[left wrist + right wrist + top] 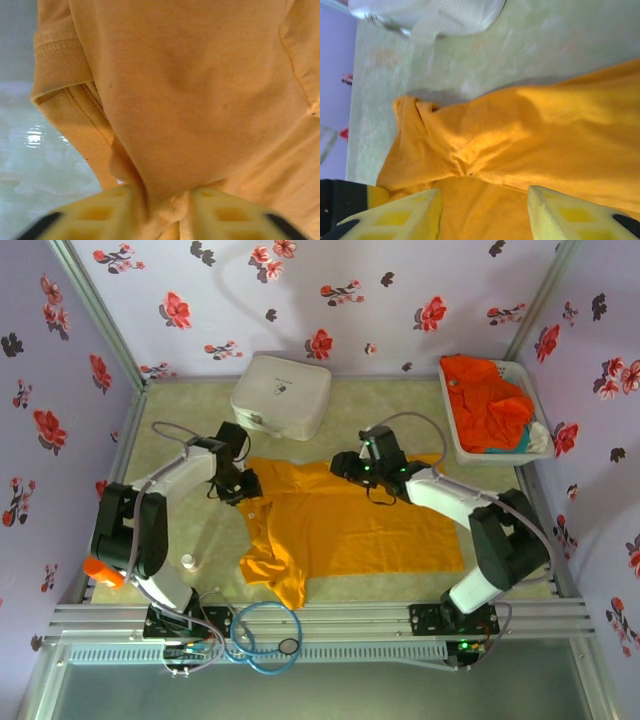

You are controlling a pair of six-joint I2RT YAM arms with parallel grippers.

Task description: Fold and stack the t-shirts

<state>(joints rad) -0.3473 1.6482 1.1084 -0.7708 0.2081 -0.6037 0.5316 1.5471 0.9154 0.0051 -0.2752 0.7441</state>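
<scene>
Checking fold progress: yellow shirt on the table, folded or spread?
Mostly spread. The yellow shirt lies flat across the table in top view, bunched at its near-left corner; no finished fold shows.

Golden t-shirt (350, 525) lies spread, left bunched; red-orange t-shirt (490, 405) heaped far right.

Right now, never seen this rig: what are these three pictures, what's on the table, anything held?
Two robot arms are bolted at the near edge of a table: left arm, right arm. The wide picture comes from a fixed camera above and behind them; the other two come from a camera on each wrist, looking past that arm's yellow jaws. On the table lie a spread yellow-orange t-shirt, a white case and a white basket holding a red-orange t-shirt. A fold of the yellow-orange t-shirt sits between the left jaws; whether they grip it is unclear. The right jaws stand open over it, holding nothing.
</scene>
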